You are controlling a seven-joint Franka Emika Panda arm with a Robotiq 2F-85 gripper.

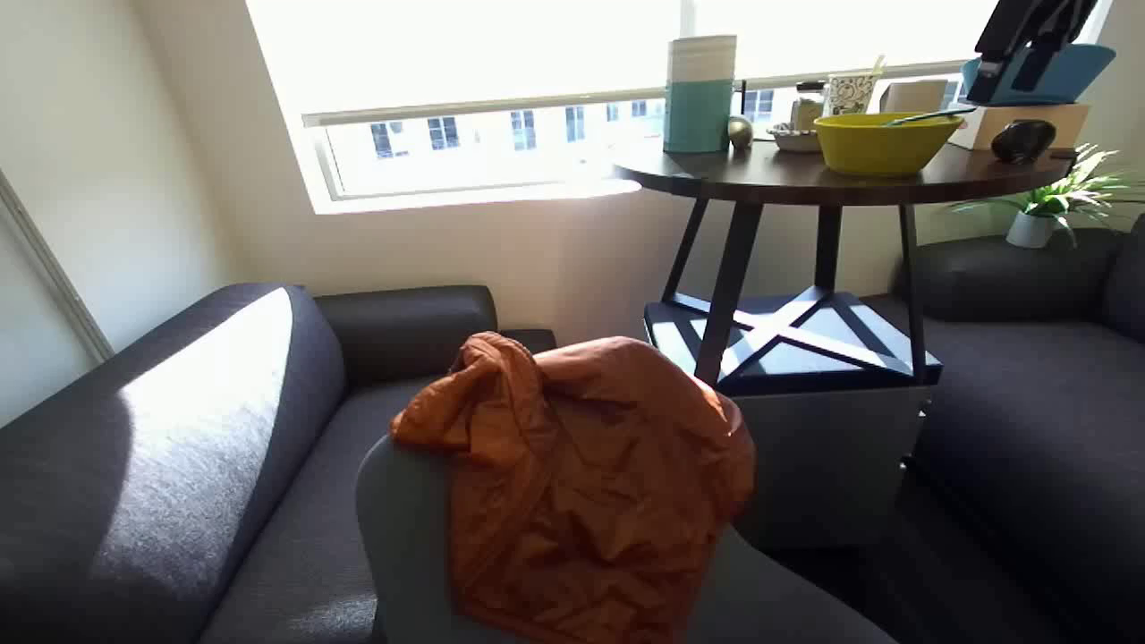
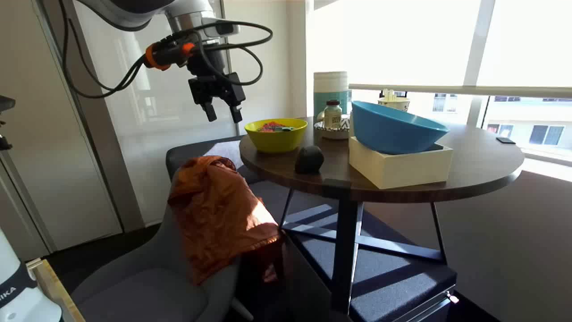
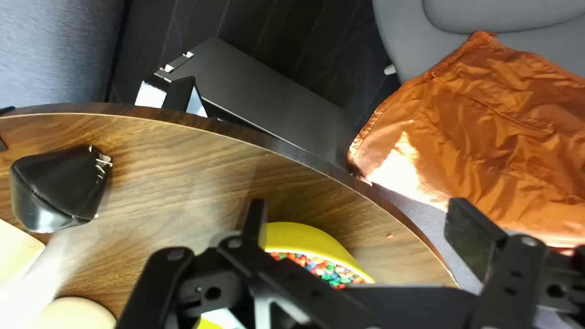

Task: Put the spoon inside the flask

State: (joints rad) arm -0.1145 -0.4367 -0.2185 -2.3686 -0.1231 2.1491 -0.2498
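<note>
In an exterior view, a box point(image 2: 402, 167) at the near edge of the round tabletop point(image 2: 473, 156) carries a blue bowl point(image 2: 395, 127), tilted, presumably because its base cannot sit flat there. A black pouch point(image 2: 309, 159) lies farther left along that edge. The tool point(image 2: 223, 114) hangs by the left edge, higher than the yellow bowl point(image 2: 275, 141); its jaws stand spread with nothing between them, a posture suited to an approach. The spoon point(image 1: 930, 114) lies in the yellow bowl, one end projecting past the rim, which likely leaves a free part to pinch above the coloured pieces point(image 3: 320, 267). Toward the far edge, beyond a jar point(image 2: 332, 116), stands the flask point(image 2: 330, 85), upright, presumably to receive the spoon from above; its mouth is not visible.
</note>
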